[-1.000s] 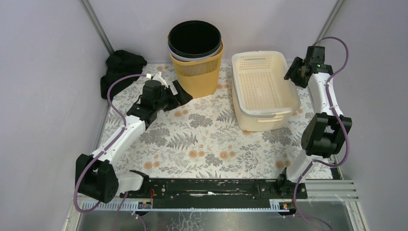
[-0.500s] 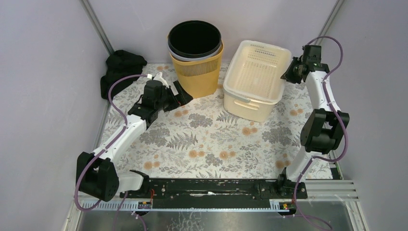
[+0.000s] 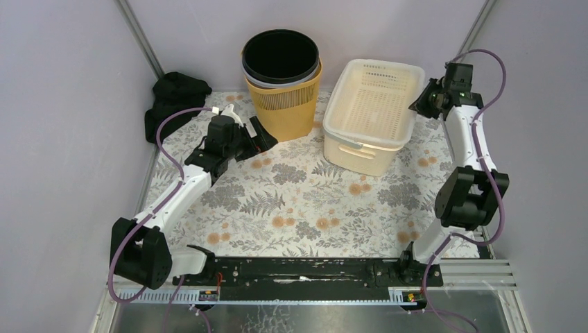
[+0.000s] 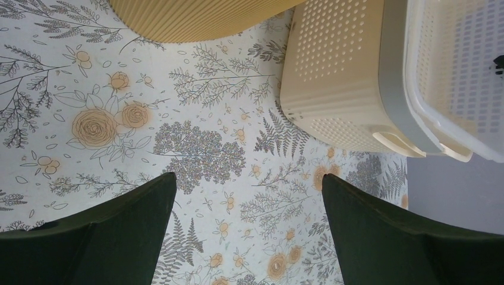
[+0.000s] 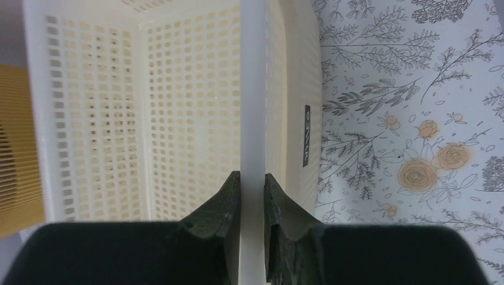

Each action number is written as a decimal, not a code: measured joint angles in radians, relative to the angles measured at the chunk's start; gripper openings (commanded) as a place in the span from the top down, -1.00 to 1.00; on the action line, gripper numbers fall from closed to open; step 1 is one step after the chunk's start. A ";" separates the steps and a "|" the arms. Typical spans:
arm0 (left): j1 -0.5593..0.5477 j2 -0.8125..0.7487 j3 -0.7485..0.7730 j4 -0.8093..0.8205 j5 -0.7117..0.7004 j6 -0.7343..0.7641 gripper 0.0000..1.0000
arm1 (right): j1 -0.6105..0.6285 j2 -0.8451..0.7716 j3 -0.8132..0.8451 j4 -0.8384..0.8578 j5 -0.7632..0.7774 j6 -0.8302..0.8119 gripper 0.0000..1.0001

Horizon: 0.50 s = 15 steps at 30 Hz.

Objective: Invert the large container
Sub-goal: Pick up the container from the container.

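Note:
The large container (image 3: 360, 157) is a cream perforated basket with a white rim, at the back right of the table. It is tilted, its right side lifted off the cloth. My right gripper (image 3: 421, 104) is shut on that raised rim; in the right wrist view my right gripper (image 5: 252, 178) pinches the white rim strip of the basket (image 5: 178, 89) between both fingers. My left gripper (image 3: 260, 135) hovers open over the tablecloth beside the yellow bin. In the left wrist view my left gripper (image 4: 249, 184) holds nothing, with the basket (image 4: 339, 77) ahead to the right.
A yellow ribbed bin (image 3: 281, 107) with a black liner stands at the back centre, close to the basket's left side, and shows as a yellow bin (image 4: 196, 18) in the left wrist view. A black cloth bundle (image 3: 177, 97) lies at the back left. Grey walls enclose the table.
My right gripper has shut on the basket's right rim and raised it. The basket went from flat to tilted and shifted left toward the bin. The left arm has not moved.

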 measured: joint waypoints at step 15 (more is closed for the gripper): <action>0.000 0.000 0.000 -0.008 0.000 0.001 -1.00 | -0.115 -0.180 -0.119 0.120 -0.219 0.156 1.00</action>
